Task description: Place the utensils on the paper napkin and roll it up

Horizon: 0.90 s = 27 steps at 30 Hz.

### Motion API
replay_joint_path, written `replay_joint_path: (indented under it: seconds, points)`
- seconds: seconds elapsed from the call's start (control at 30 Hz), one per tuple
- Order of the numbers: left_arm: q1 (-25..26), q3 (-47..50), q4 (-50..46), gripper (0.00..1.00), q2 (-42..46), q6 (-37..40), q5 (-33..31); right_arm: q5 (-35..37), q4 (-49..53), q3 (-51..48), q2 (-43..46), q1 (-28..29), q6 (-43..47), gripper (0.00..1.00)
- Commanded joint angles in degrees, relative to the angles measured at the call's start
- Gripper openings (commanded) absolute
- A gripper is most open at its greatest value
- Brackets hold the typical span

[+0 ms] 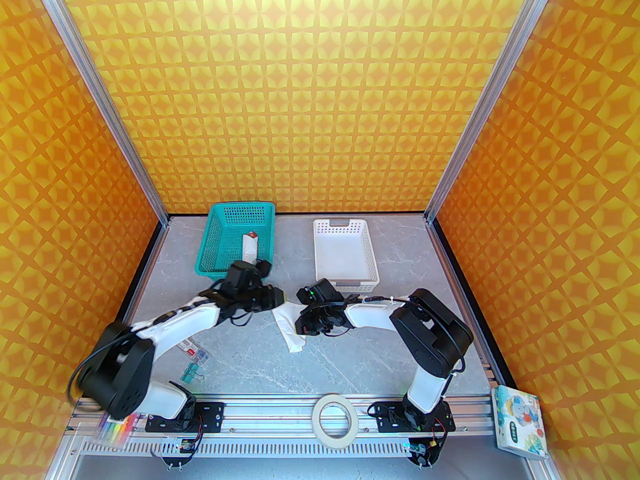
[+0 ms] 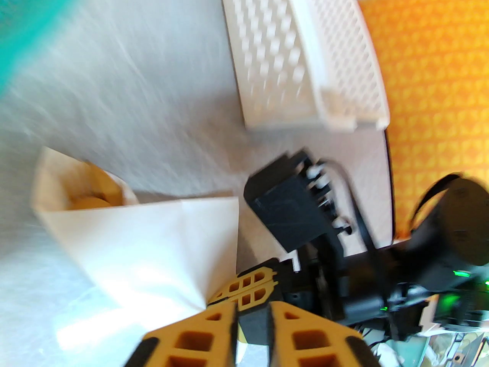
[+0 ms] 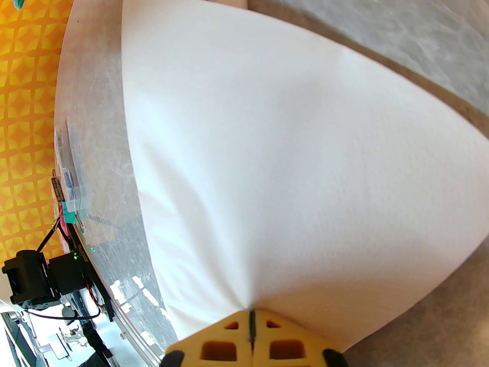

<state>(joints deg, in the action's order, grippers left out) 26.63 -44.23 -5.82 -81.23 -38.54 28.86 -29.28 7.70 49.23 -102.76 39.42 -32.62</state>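
Napkin of thin white paper sits folded on the grey marble table, tan wooden utensils tucked in one end. Right gripper pinches its edge tight; left gripper jaws slightly spread alongside.

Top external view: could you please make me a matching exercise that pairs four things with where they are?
Things
1. teal basket
2. white basket
3. tape roll
4. paper napkin

Places
A. on the metal rail at the near edge
B. far side, on the left, holding a white roll
C. pinched by the right end effector
D. far side, to the right of the other basket

Pairs: 1-B, 2-D, 3-A, 4-C
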Motion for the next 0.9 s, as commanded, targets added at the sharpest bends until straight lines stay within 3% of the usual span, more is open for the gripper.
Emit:
replay_joint_path:
  seconds: [0.0,0.47,0.87]
  points:
    - [-1.5,4.7,-3.6,0.29,1.4,-0.3,0.2,8.5,10.4,-2.3,-3.4,0.4,1.6,0.00]
    - [2.9,11.3,11.3,0.39,-5.0,-9.3,3.2,10.3,12.2,-2.6,-3.6,0.4,2.5,0.00]
    - [6.0,9.3,7.7,0.46,-9.4,-11.3,-1.9,10.1,12.3,-2.2,-3.5,0.4,2.8,0.00]
